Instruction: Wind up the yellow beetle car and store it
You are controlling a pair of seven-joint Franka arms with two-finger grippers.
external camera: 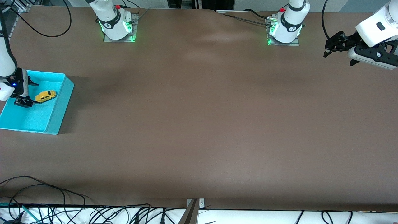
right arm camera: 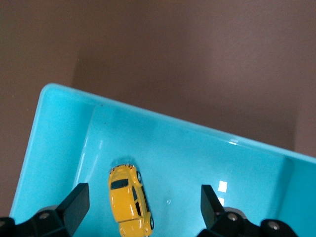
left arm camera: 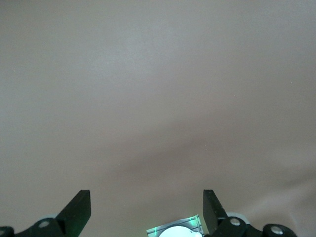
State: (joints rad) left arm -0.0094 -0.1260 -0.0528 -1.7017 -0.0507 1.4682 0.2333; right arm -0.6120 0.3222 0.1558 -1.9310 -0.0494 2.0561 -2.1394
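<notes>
Yellow beetle car (external camera: 46,95) lying in cyan bin (external camera: 60,102) under right hand (right arm camera: 143,207), fingers apart; looking light, rigid, slippery, best pinched across its flanks; left hand (external camera: 339,49) waiting, fingers apart.

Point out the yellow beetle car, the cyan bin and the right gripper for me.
yellow beetle car (external camera: 46,95), front view, on its roof.
cyan bin (external camera: 63,99), front view, on its side wall toward the table's middle.
right gripper (external camera: 30,92), front view, midway between its open fingertips, over the bin beside the car.
</notes>
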